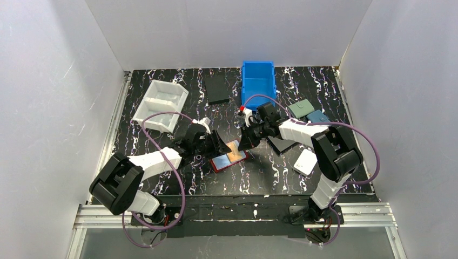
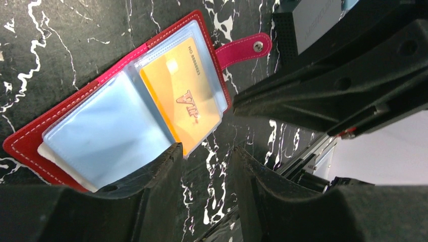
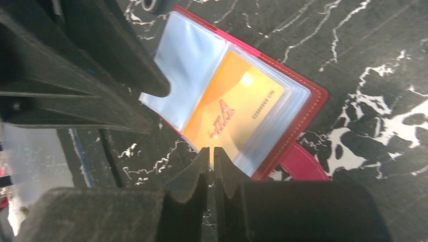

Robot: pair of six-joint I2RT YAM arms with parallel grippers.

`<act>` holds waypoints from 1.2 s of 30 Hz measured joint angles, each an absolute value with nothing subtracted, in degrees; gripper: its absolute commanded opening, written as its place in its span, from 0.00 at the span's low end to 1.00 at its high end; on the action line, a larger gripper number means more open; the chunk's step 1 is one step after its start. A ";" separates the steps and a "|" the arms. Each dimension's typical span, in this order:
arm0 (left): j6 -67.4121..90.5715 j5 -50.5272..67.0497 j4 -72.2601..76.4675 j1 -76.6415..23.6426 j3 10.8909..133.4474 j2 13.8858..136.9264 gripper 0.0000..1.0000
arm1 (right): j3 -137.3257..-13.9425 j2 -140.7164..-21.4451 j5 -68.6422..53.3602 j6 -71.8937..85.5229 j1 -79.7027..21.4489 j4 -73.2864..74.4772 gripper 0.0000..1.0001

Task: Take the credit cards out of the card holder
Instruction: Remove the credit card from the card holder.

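Observation:
The red card holder (image 1: 222,162) lies open on the black marbled table, snap tab (image 2: 242,49) out to one side. An orange card (image 2: 184,96) sits in its pale blue-grey pockets (image 2: 108,133); it also shows in the right wrist view (image 3: 234,108). A whitish sliver (image 2: 44,151) peeks from under the other page; I cannot tell whether it is a card. My left gripper (image 2: 206,151) is open and empty, with one finger (image 2: 164,166) over the pocket edge. My right gripper (image 3: 211,149) is shut, its tips at the orange card's near short edge.
A blue bin (image 1: 258,81) and a black flat case (image 1: 217,89) stand at the back, and a white tray (image 1: 161,105) at the back left. Teal-green (image 1: 301,109) and blue (image 1: 317,116) wallets lie on the right, and a white wallet (image 1: 305,161) lies nearer.

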State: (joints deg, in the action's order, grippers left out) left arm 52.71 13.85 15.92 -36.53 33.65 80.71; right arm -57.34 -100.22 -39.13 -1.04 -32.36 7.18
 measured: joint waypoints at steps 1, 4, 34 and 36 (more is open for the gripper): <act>53.17 13.72 16.45 -36.51 33.65 80.90 0.39 | -57.34 -100.22 -39.72 -0.40 -32.36 6.96 0.16; 54.70 12.93 17.74 -36.49 33.56 81.93 0.39 | -57.34 -100.99 -42.04 2.52 -32.34 5.17 0.17; 55.94 12.12 22.09 -36.21 33.93 90.74 0.35 | -57.63 -106.87 -42.22 8.45 -30.70 2.66 0.18; 55.94 12.25 22.13 -36.14 33.98 90.87 0.35 | -57.63 -106.89 -42.44 8.47 -30.70 2.68 0.16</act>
State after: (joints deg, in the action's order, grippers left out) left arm 55.94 12.25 22.13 -36.14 33.98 90.87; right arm -57.63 -106.89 -42.44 8.47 -30.70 2.68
